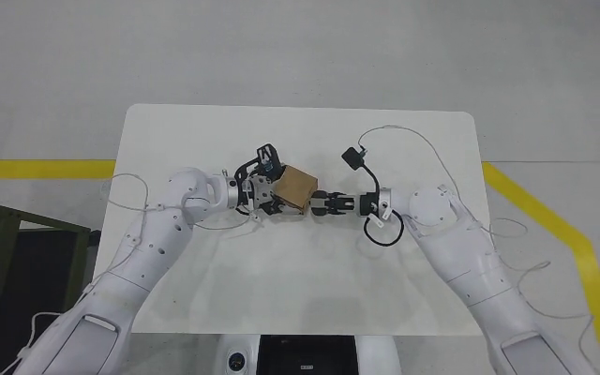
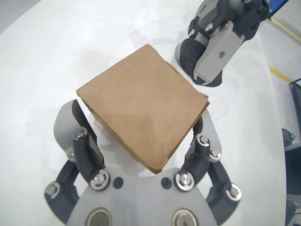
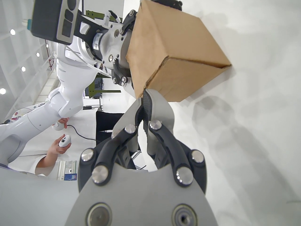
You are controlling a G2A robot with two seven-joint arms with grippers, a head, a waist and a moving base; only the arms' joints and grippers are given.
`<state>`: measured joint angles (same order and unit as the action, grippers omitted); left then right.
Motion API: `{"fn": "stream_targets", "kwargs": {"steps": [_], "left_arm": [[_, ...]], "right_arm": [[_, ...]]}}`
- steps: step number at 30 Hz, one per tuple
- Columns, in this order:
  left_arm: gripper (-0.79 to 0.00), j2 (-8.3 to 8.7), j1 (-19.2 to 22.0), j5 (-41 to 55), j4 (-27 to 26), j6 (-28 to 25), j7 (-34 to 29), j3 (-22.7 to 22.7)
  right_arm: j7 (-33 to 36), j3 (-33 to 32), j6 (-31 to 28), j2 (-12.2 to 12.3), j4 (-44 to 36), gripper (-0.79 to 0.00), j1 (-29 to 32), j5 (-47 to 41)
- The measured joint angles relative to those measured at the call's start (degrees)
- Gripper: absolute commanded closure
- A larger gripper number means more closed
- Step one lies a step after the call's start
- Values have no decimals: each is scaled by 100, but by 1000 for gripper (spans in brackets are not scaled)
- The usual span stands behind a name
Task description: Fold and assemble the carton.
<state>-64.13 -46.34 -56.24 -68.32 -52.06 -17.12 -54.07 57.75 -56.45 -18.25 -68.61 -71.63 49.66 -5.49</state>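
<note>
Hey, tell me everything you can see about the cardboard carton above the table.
The carton is a box of plain brown cardboard, folded into shape. Its visible faces are shut, and layered flap edges show along one side. It is tilted near the middle of the white table, in the air above the surface. The left gripper holds it between its fingers. The right gripper, shut, touches the opposite corner seam with its tips.
</note>
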Motion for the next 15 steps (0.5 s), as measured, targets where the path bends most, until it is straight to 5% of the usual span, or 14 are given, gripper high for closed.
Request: {"fn": "stream_targets", "kwargs": {"steps": [9,15], "left_arm": [[-785,139,-321,478,-431,-36,-178,-415],[-785,256,-599,1105,-855,142,-421,-827]], "right_arm": [[-157,-484,-536,125,-276,0,379,-317],[-431,-916,-1091,210,-430,-308,675,-603]]}}
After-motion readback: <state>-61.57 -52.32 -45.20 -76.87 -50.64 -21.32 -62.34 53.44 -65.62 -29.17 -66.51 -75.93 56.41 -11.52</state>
